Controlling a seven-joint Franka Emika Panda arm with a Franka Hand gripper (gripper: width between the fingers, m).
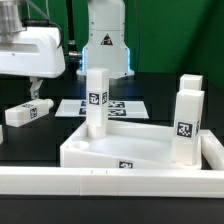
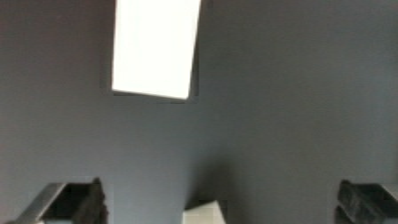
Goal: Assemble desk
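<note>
My claw [image 1: 36, 97] hangs wide open and empty above the loose leg [image 1: 27, 113] lying at the exterior view's left. The desk top [image 1: 140, 147] already carries 3 upright legs. If I descend off-centre, a finger could knock the leg aside.

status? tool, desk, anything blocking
Tool open, empty. Tabletop has three legs upright, one mid, two at exterior view's right. Loose leg on table. Nothing blocking.
</note>
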